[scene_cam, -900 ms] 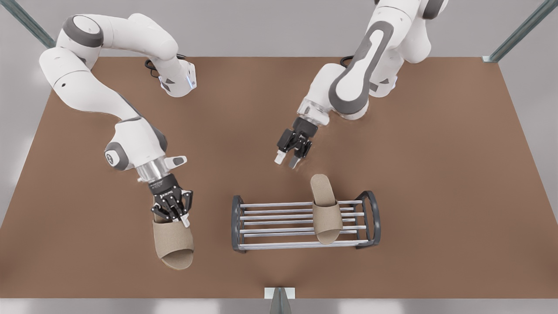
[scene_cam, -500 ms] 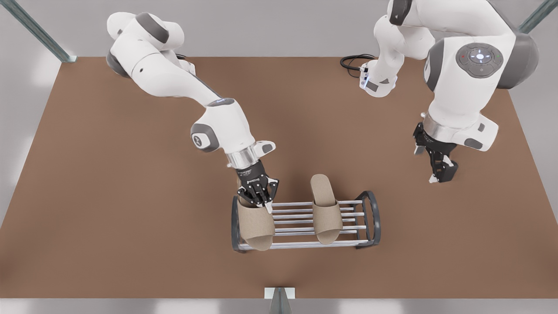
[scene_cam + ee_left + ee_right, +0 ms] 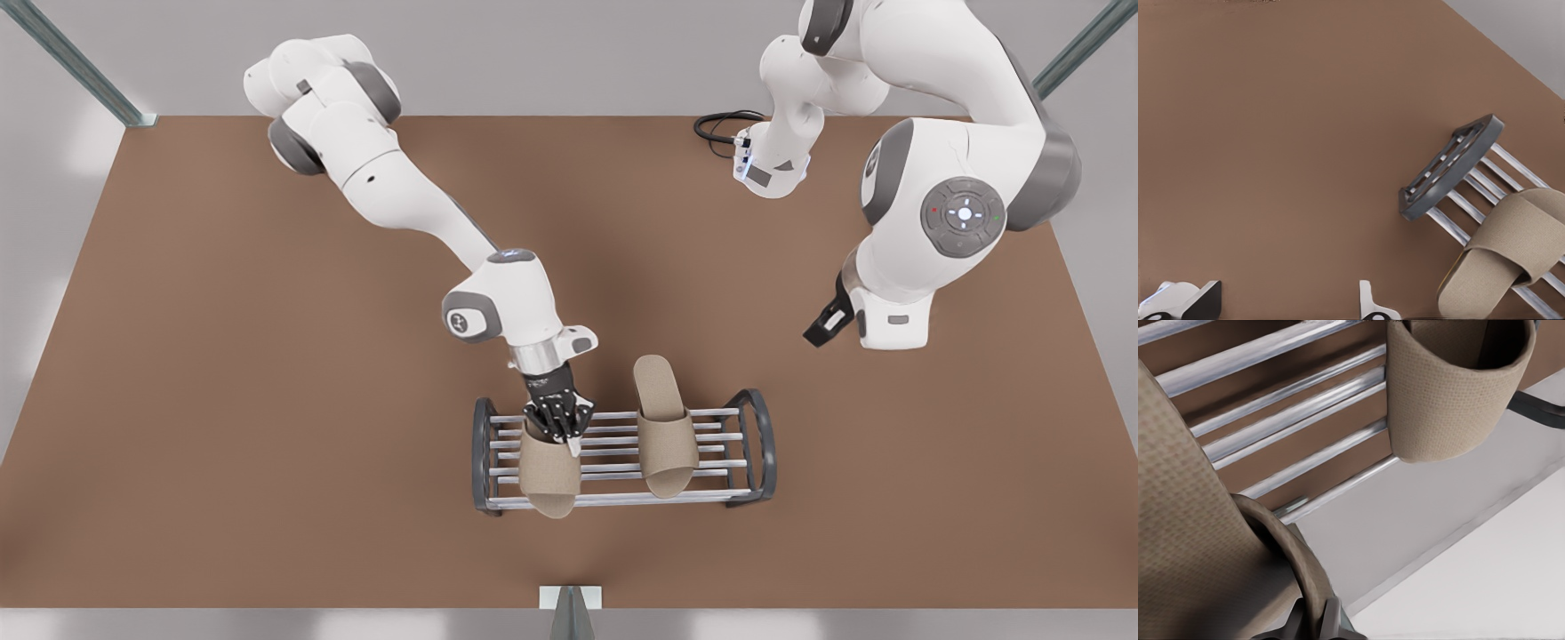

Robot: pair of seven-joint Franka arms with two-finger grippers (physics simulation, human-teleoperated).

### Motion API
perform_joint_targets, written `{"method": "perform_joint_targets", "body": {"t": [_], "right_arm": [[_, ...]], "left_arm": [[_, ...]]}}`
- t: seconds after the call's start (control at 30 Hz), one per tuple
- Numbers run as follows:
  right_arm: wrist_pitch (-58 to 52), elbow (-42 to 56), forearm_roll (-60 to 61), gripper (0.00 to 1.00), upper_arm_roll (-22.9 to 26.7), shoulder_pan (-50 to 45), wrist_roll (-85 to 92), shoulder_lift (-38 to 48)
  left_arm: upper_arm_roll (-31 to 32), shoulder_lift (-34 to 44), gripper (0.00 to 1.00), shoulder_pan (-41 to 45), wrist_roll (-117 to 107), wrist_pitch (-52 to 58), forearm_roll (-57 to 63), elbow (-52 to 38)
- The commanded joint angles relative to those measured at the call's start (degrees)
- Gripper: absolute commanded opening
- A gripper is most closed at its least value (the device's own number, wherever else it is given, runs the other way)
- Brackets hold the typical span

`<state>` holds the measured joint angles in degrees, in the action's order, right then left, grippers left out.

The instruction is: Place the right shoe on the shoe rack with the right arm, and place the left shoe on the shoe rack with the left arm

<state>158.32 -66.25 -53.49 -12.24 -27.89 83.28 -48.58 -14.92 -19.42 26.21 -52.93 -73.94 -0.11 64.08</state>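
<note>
The right hand [image 3: 557, 425] clenches the right shoe [image 3: 549, 476] over the shoe rack [image 3: 751, 444]; beside it, the left shoe [image 3: 665, 436] rests there. The left hand [image 3: 825, 324], released, hangs well apart.

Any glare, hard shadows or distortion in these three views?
Front view: even light, faint shadows beneath the shoe rack. Right wrist view: bright streaks on its bars; the right shoe in the right gripper looms large. Left wrist view: flat, glare-free table under the open left gripper.
</note>
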Motion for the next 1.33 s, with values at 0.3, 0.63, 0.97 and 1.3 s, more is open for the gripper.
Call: {"method": "perform_joint_targets", "body": {"t": [0.3,0.63,0.97,1.3], "right_arm": [[6.2,-0.3,-0.2,1.00,3.6,-2.3,-25.1,-1.1],[-9.3,-2.0,0.2,1.00,1.3,-2.3,-24.6,4.9],[-57.8,-26.4,57.9,1.00,14.8,20.3,-43.3,41.9],[-65.9,-20.4,55.9,1.00,14.7,27.5,-81.9,43.2]], "left_arm": [[0.0,-0.4,1.00,0.1,39.9,-0.4,0.1,1.2],[0.0,-0.5,1.00,0.4,40.0,-2.6,1.2,3.4],[0.0,1.6,1.00,0.4,40.1,-2.3,1.1,3.5],[0.2,1.7,1.00,0.3,40.0,-1.6,1.0,3.4]]}}
